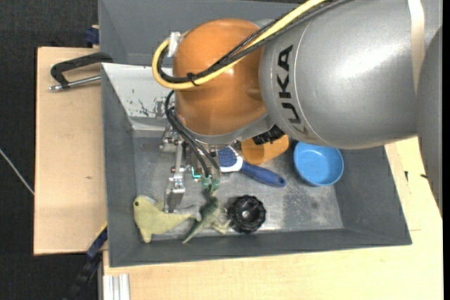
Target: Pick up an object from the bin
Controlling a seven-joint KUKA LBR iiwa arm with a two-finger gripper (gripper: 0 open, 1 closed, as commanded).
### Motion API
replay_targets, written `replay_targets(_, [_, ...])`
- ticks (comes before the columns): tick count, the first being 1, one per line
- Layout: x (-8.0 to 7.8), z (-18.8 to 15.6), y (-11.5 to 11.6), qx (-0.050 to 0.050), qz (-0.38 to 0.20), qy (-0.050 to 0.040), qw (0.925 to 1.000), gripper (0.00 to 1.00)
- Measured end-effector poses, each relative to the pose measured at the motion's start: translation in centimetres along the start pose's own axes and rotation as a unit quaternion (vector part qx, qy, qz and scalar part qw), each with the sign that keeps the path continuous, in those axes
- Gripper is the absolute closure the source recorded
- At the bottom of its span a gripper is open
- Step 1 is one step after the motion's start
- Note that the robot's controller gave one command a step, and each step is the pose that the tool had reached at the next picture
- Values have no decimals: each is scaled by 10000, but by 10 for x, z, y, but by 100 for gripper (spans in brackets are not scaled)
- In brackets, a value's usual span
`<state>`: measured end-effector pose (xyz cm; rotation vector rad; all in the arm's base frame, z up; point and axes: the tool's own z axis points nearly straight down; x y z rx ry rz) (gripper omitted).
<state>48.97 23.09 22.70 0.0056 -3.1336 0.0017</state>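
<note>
The big silver arm [351, 60] is sweeping in from 3 o'clock and covering most of the upper half of the grey bin [116, 172]. Its orange cover [218, 81] is sitting right over the bin's middle, with a yellow cable [295, 10] looping across it.

Below the cover, the pincer [190, 197] is hanging at about 7 o'clock. It is looking released: the two fingers are standing apart with nothing showing between them. One metal finger [172, 192] is pointing down just above the yellow toy [155, 219]. This is a single floppy, pale figure lying against the near wall at 7 o'clock. Whether the finger is touching it is hard to tell.

Just beside it, at 6 o'clock, one green toy [207, 216] is lying. It is spindly and dark, and its shape is hard to make out.

Next along is one black knob [247, 213], round and ridged. One blue brush [261, 174] is lying at an angle near the centre, its head tucked under the wrist. One orange cup [268, 148] is peeking out just above the brush, mostly hidden by the arm. One blue bowl [318, 164] is sitting at 4 o'clock, its top edge cut off by the arm.

That is making six things counted.
</note>
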Motion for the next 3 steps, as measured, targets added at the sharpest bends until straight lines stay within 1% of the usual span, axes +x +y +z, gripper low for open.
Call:
replay_targets(1, [-8,155,-6,-5,-760,-32,9971,0])
replay_targets(2, [-10,152,-6,-14,-752,-55,9972,100])
replay_targets(3, [-33,11,-6,-17,-1819,-113,9833,100])
